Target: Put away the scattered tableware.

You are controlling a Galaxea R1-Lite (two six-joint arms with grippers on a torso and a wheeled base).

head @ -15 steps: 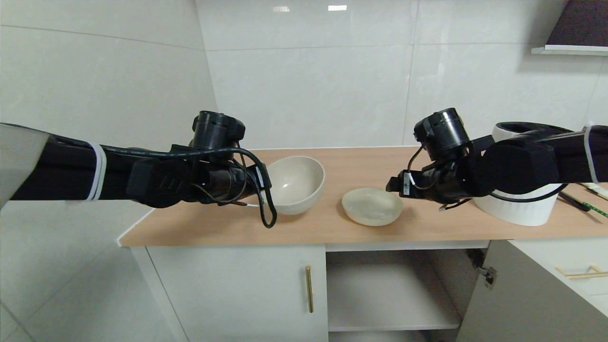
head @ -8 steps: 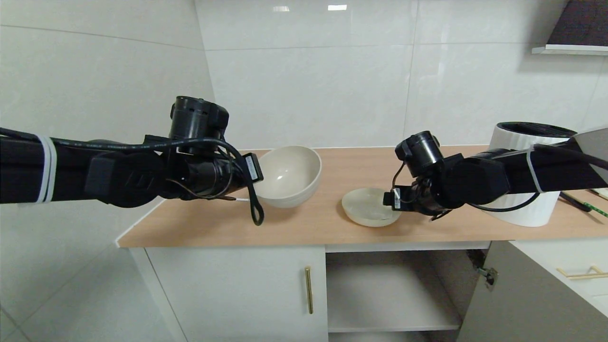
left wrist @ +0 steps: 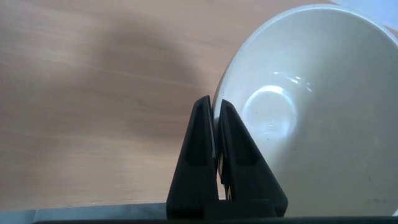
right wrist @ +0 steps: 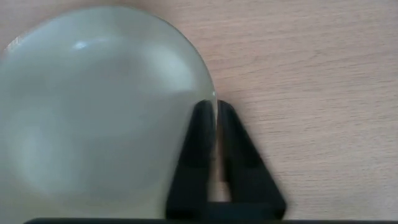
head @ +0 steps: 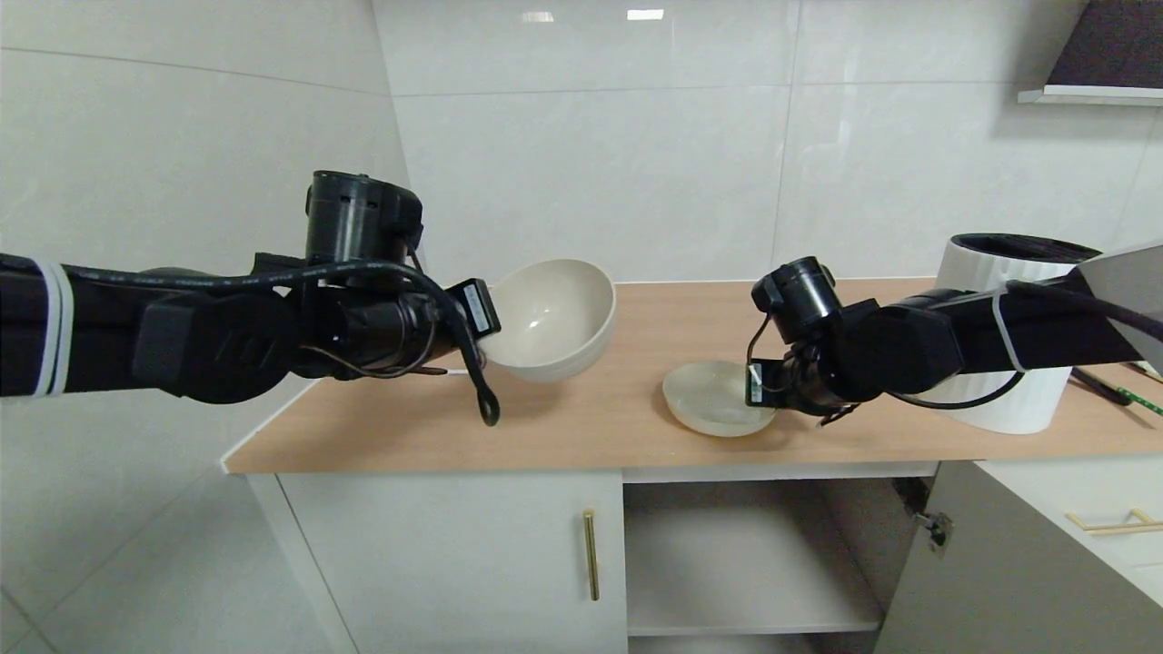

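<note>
A large cream bowl hangs tilted just above the wooden counter, its rim pinched by my left gripper. In the left wrist view the bowl has its edge caught between the closed fingers of the left gripper. A small pale translucent dish lies flat on the counter, where my right gripper is closing on its right rim. In the right wrist view the dish sits against the right gripper.
A white ribbed pot stands at the counter's right, close behind my right arm. Chopsticks lie at the far right. Below the counter an open cabinet shelf sits beside a shut door with a brass handle.
My left gripper has lifted the cream bowl up off the counter and drawn it slightly left. My right arm dropped toward the small dish, and its gripper is now closing on the rim.
</note>
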